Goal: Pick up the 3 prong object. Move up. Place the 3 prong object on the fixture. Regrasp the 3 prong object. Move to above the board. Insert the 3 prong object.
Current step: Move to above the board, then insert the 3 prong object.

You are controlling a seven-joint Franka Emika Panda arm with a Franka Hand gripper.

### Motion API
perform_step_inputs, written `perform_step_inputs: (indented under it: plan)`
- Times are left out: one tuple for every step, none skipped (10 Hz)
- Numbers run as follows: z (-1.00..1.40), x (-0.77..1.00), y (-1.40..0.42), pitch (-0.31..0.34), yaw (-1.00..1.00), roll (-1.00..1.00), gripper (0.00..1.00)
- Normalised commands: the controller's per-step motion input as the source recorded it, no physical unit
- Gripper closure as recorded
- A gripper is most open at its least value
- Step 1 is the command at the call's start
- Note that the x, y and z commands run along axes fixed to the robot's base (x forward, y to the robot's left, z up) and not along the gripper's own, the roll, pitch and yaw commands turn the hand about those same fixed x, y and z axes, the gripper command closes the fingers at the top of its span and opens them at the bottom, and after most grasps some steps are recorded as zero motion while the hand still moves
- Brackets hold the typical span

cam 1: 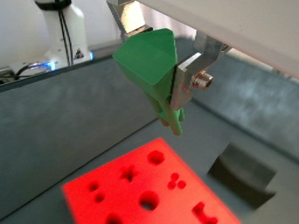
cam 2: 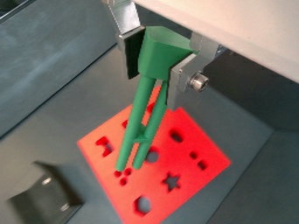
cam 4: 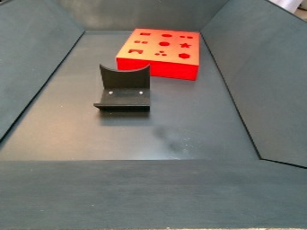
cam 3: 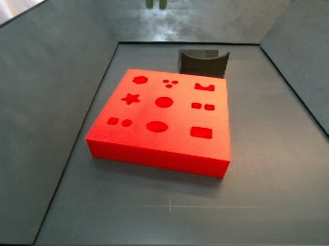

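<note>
My gripper (cam 1: 159,61) is shut on the thick head of the green 3 prong object (cam 1: 145,54), which hangs with its prongs pointing down. In both wrist views it is held well above the red board (cam 1: 126,189), and the prongs (cam 2: 142,122) hang over the board's (cam 2: 177,159) shaped holes without touching it. In a side view only the green prong tips (cam 3: 154,4) show at the upper edge, beyond the board (cam 3: 161,115). The dark fixture (cam 3: 203,61) stands bare beside the board, also seen as the fixture (cam 4: 124,88) in front of the board (cam 4: 162,45).
Grey sloping walls (cam 3: 58,86) enclose the floor on all sides. A white stand with cables (cam 1: 65,35) is outside the bin. The fixture (cam 1: 243,173) sits close to one board corner.
</note>
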Motion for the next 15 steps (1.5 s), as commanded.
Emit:
perform_step_inputs:
  plan:
    - [0.02, -0.08, 0.03, -0.084, -0.08, -0.72, 1.00]
    - [0.00, -0.07, 0.03, -0.075, -0.04, -0.45, 1.00]
    - [0.00, -0.06, 0.02, -0.071, -0.03, -0.35, 1.00]
    - [0.01, -0.05, 0.02, -0.053, -0.02, -0.22, 1.00]
    - [0.00, -0.04, 0.00, 0.000, 0.00, 0.01, 1.00]
    - [-0.09, -0.20, 0.12, 0.000, 0.00, -0.02, 1.00]
    - [-0.11, 0.00, 0.02, 0.090, 0.00, -0.07, 1.00]
    - [-0.13, 0.00, 0.19, 0.000, 0.00, -0.23, 1.00]
    - [-0.09, 0.00, 0.07, 0.000, 0.00, -0.17, 1.00]
    - [-0.07, 0.00, 0.00, -0.010, 0.00, -0.06, 1.00]
    - [-0.11, 0.55, 0.55, 0.101, 0.01, -0.34, 1.00]
    - [-0.29, 0.56, 0.52, 0.093, 0.00, -0.43, 1.00]
    - [-0.29, 0.55, 0.53, 0.094, 0.00, -0.43, 1.00]
    - [-0.28, 0.54, 0.53, 0.093, 0.00, -0.44, 1.00]
    - [-0.29, 0.51, 0.54, 0.109, 0.00, -0.43, 1.00]
